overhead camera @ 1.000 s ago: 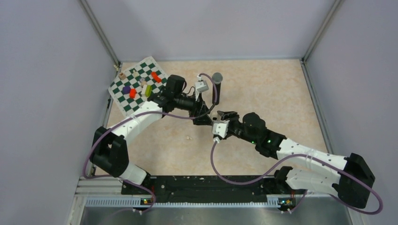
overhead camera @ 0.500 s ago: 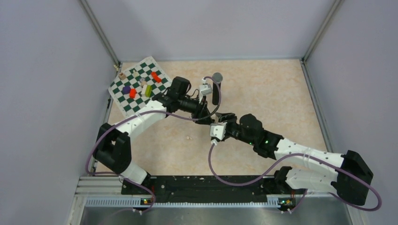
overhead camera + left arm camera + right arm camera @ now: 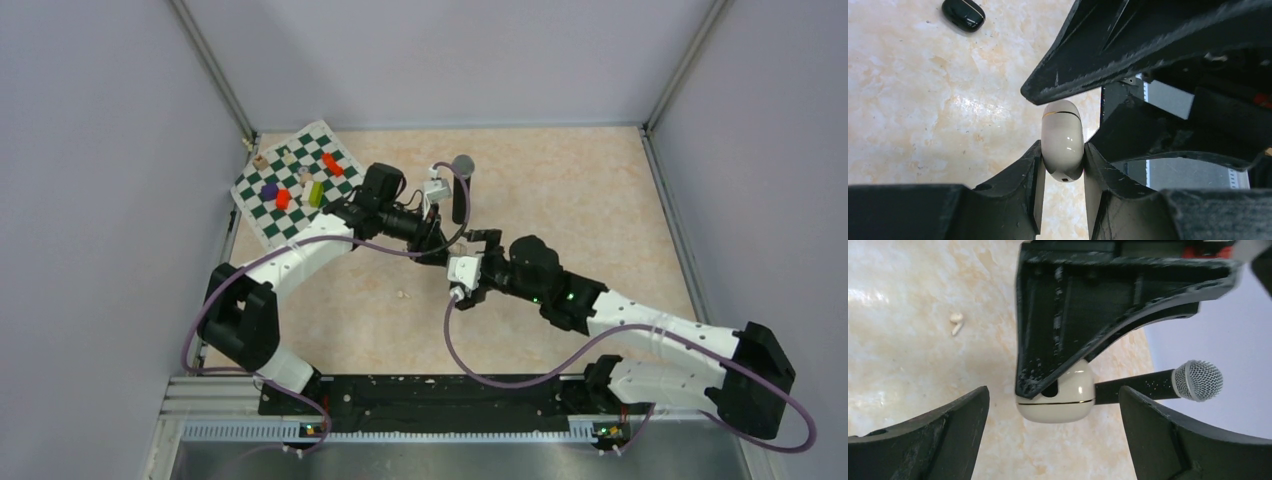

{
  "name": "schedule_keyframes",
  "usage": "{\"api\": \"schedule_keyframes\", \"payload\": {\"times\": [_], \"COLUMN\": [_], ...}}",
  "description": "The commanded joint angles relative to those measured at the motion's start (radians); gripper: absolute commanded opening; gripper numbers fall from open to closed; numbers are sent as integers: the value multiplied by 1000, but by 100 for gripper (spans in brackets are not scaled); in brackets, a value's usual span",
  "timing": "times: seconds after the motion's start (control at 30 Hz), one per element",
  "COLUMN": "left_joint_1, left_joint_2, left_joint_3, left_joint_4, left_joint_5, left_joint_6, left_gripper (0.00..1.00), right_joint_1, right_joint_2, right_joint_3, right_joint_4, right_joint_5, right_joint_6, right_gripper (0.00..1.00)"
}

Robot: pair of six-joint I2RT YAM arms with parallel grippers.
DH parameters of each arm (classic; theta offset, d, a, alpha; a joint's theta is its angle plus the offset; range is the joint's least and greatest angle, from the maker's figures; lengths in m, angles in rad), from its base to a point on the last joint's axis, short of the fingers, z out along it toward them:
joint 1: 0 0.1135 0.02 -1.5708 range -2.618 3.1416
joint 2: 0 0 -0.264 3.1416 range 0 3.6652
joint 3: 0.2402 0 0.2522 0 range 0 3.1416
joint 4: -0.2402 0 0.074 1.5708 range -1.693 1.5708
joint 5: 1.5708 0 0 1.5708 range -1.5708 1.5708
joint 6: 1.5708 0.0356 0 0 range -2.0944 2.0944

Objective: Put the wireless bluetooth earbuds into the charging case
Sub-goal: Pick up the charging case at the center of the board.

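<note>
The left gripper (image 3: 1062, 172) clamped a cream charging case (image 3: 1062, 140) at frame centre. The right gripper (image 3: 1053, 395) stood wide open, with a whitish earbud (image 3: 955, 323) at upper left.

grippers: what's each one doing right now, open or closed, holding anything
Left gripper: closed on the whitish charging case.
Right gripper: open, holding nothing; it straddles that case without touching it.

L fingers (image 3: 1032, 187) clamped shut, R fingers (image 3: 945, 427) spread wide around L tip.
</note>
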Motion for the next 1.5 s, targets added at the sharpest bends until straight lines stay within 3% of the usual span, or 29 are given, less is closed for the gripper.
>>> {"api": "schedule_keyframes", "payload": {"times": [0.0,0.17,0.3,0.37,0.57,0.9,1.47], "left_joint_1": [2,14,31,62,167,177,168], "left_joint_2": [-78,-173,-249,-290,-391,-365,-358], "left_joint_3": [-11,-71,-130,-204,-473,-642,-673], "left_joint_4": [37,92,181,337,975,1439,1446], "left_joint_5": [50,73,69,92,74,60,87], "left_joint_6": [26,28,-3,-113,-498,-702,-684], "left_gripper": [14,12,6,0,0,0,0], "right_joint_1": [-97,-270,-305,-311,-313,-313,-315], "right_joint_2": [-53,-82,-34,2,109,93,147], "right_joint_3": [185,322,393,418,437,237,188], "right_joint_4": [-175,-285,-296,-297,-213,129,231], "right_joint_5": [-222,-537,-586,-624,-771,-700,-701], "right_joint_6": [173,378,474,501,627,867,940], "right_gripper": [99,99,99,99,97,92,82]}}
